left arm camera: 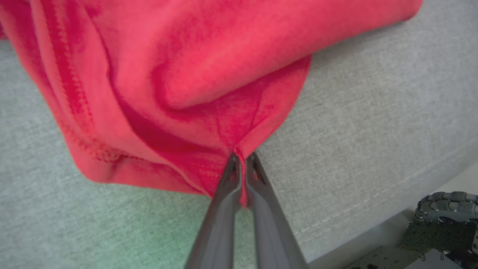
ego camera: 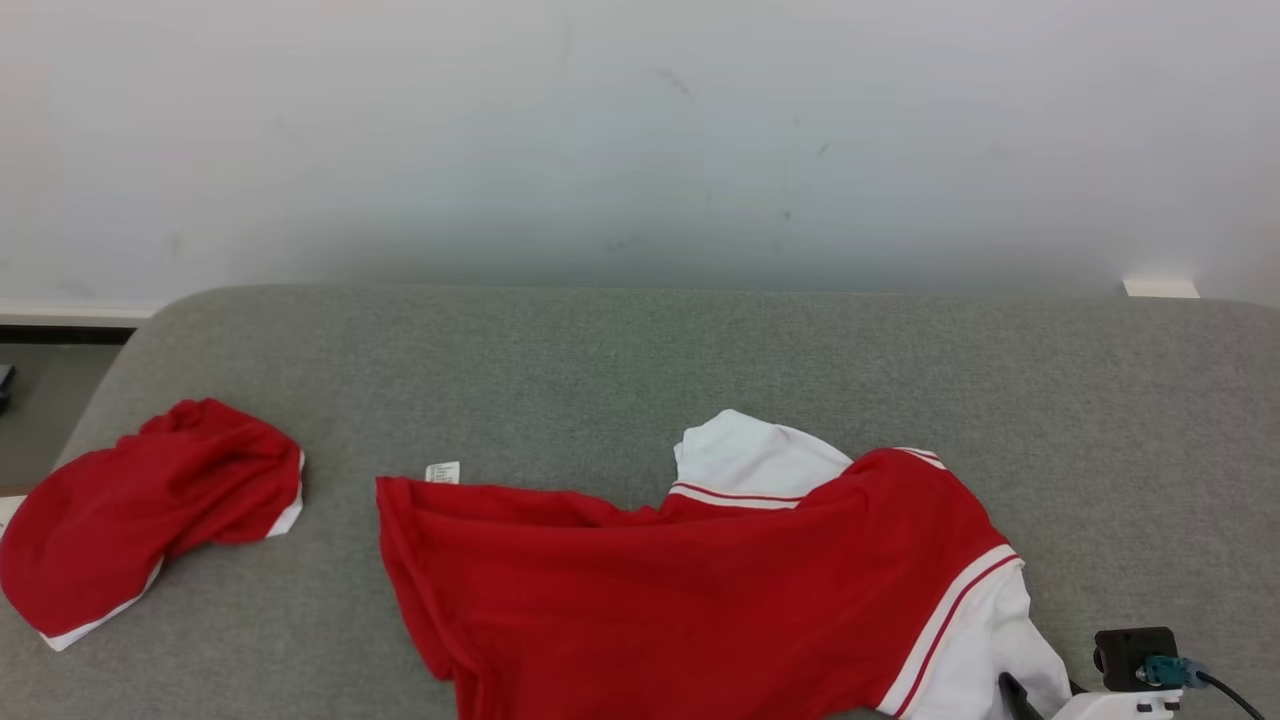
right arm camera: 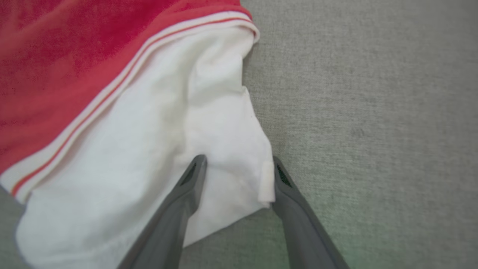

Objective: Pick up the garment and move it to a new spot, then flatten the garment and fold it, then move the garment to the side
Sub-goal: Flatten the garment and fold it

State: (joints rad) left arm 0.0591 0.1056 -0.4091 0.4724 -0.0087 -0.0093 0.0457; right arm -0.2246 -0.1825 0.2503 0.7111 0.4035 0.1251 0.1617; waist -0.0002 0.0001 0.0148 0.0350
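Grey cushion (ego camera: 640, 350) takes up most of head view. Task item = red/white shirt (ego camera: 700, 580), crumpled centre-right on it, near edge running off the bottom of that view. Not flat: body bunched, white part poking out on the far side. Second red garment (ego camera: 150, 510) is balled up well to the left, apart from the shirt. Not ours imo.

White sleeve (right arm camera: 149, 149) is on the shirt's right side, lying on the cushion.

L gripper (left arm camera: 243, 157): jaws together, clamped on a thin pinch of red hem near the cushion's front seam (left arm camera: 373, 203). Reads as the shirt's near edge, can't confirm from head view. R gripper (right arm camera: 239, 161): jaws apart, straddling the sleeve's edge, one finger over white cloth, the other on bare cushion. Nothing gripped on that side.

My read: 2-pt pick for the first move, R side not closed yet.

Risks:
- L bite v. shallow → slips out once weight comes on.
- R closes on just the folded sleeve tip (right arm camera: 267, 179) → sleeve stretches, body drags.
- Lift on L alone → shirt swings, bunches more, harder to flatten.
- Carrying it left → could snag the other garment.
- Pick is near the front edge → slack could spill off toward the wheel (left arm camera: 446, 207).
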